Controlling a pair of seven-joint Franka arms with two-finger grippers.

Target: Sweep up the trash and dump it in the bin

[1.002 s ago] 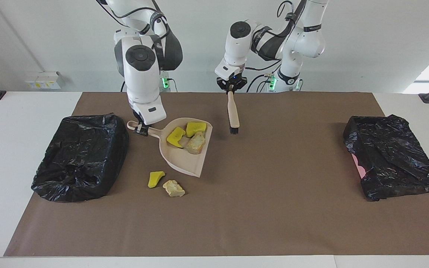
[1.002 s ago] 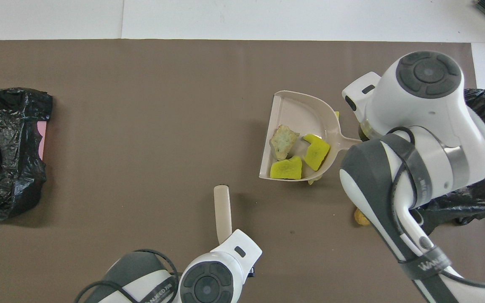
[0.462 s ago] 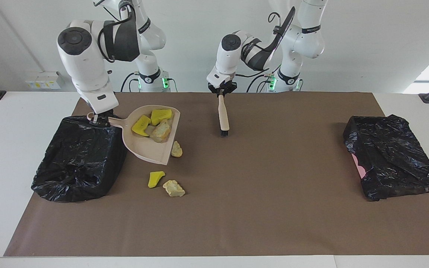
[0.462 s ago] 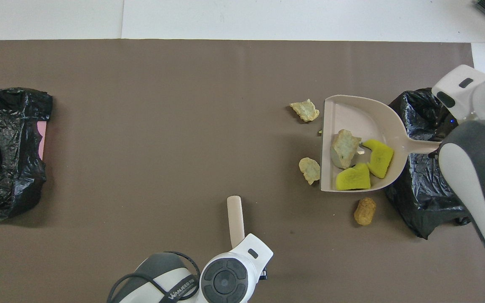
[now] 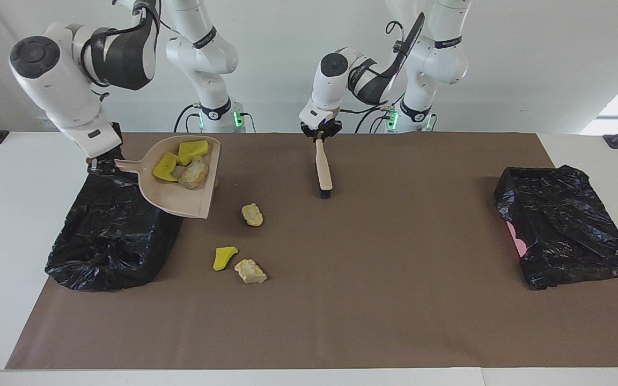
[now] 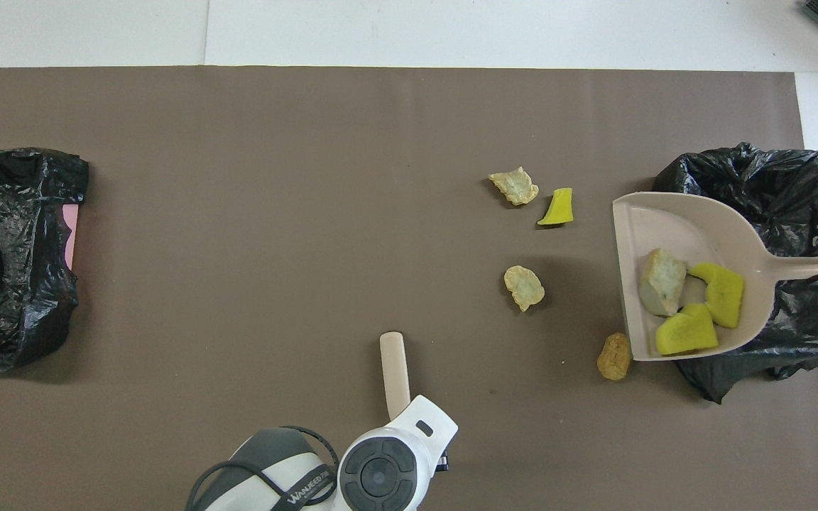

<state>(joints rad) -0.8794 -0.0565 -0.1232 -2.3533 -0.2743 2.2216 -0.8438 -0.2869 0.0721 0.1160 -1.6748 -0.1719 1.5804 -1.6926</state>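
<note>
Right pincer (image 5: 98, 164) clamped on dustpan (image 5: 180, 187) handle, pan held raised over edge of black bin bag (image 5: 110, 230) at right arm's end of surface. Three trash lumps (image 5: 183, 161) carried in pan, not yet dumped. Four lumps (image 6: 522, 285) left on brown mat (image 5: 373, 279) beside pan. Left pincer (image 5: 319, 134) closed on brush (image 5: 323, 171), lowering it. Task judged partway done.
</note>
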